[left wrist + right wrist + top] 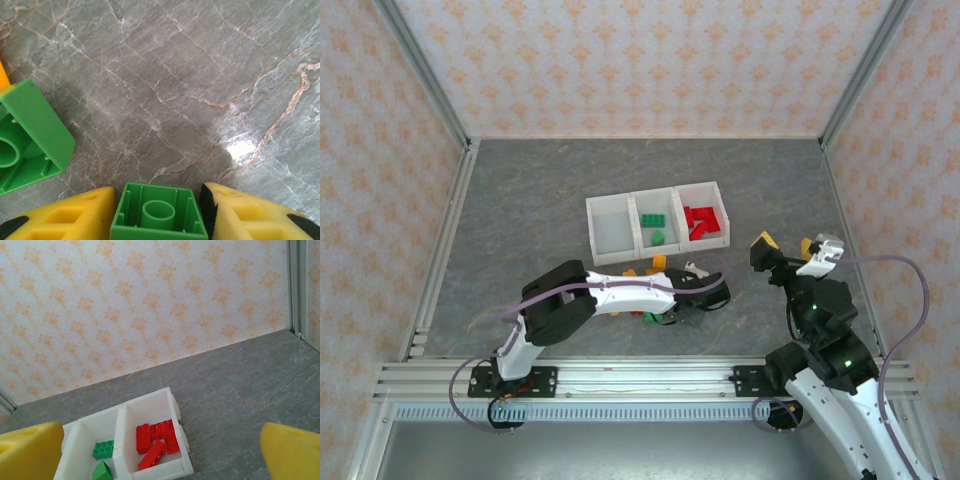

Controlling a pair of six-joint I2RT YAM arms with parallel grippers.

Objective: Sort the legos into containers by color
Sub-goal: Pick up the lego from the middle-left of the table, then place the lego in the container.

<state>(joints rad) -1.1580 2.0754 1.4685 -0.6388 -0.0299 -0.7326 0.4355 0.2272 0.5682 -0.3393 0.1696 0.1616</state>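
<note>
lab cell: wallpapered panels point(640, 60), aluminium frame point(640, 377)

Work surface point(520, 200): dark grey stone-look tabletop, veined with pale and rust-coloured lines, with one bright glare patch point(242, 148) on it in the left wrist view. Walls point(650, 60) on three sides: cream paper with a repeating orange floral motif, the back panel meeting the side panels at silvery metal posts point(423, 70), and a metal strip running along the foot of each side wall. Near edge: a slotted aluminium rail point(640, 375) spans the full width, with a smooth grey strip point(620, 450) below it; light even, shadows soft.
</note>
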